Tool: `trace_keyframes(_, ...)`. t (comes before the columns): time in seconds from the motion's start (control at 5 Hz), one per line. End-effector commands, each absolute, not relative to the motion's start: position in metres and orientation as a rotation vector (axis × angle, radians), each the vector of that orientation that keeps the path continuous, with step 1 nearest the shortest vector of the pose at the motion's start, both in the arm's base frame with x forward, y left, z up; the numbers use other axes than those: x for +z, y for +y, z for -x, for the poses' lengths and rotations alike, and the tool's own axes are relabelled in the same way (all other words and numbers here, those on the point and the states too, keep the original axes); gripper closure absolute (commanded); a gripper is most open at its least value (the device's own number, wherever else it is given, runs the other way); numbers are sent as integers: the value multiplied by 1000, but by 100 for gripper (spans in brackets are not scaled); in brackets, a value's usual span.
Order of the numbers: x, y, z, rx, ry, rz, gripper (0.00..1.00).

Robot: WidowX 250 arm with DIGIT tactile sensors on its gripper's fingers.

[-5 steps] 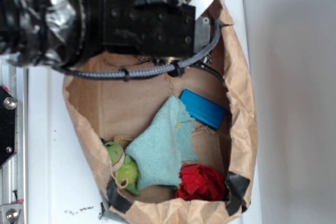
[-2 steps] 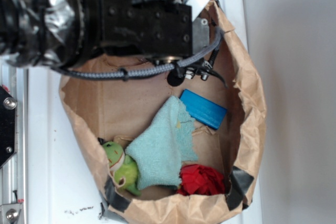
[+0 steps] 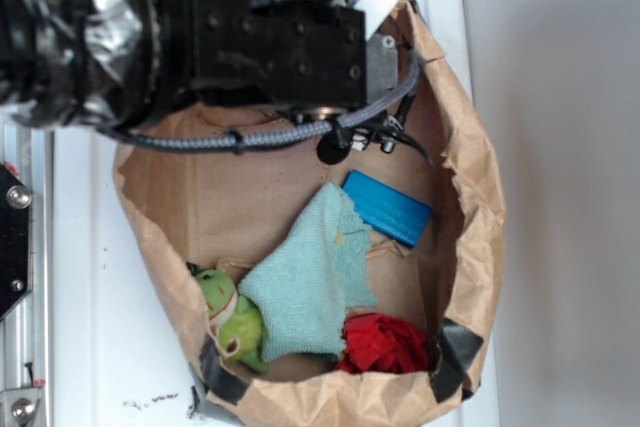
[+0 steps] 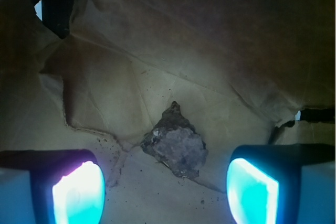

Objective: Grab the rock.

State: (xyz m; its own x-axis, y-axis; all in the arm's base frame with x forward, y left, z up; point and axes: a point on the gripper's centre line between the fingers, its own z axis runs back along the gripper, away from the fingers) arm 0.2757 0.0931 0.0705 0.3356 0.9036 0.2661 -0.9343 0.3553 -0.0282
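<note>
Though walled by paper bag (image 4: 220, 35), rock (image 4: 176, 142) clear between spread claw (image 4: 165, 190) pads.

A crumpled brown paper bag (image 3: 470, 147) lies open on a white surface (image 3: 100, 327), its rim patched with dark tape (image 3: 455, 352) at the lower corners; inside, a pale green cloth (image 3: 310, 282) spreads across the middle of the bag's floor; a blue block (image 3: 388, 207) rests just beside the cloth's upper right edge — near the right wall; a green plush frog (image 3: 232, 319) sits against the lower left rim; a red fabric ball (image 3: 385, 345) touches the cloth's lower right corner.
</note>
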Motion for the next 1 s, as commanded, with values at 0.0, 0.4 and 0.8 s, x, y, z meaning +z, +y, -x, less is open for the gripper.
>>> trace_keyframes(0.0, 86, 102, -271, 1216, -298, -123, 0)
trace_keyframes(0.4, 55, 111, -282, 1248, -322, -128, 0)
trace_keyframes(0.8, 39, 112, -284, 1192, -378, -214, 0)
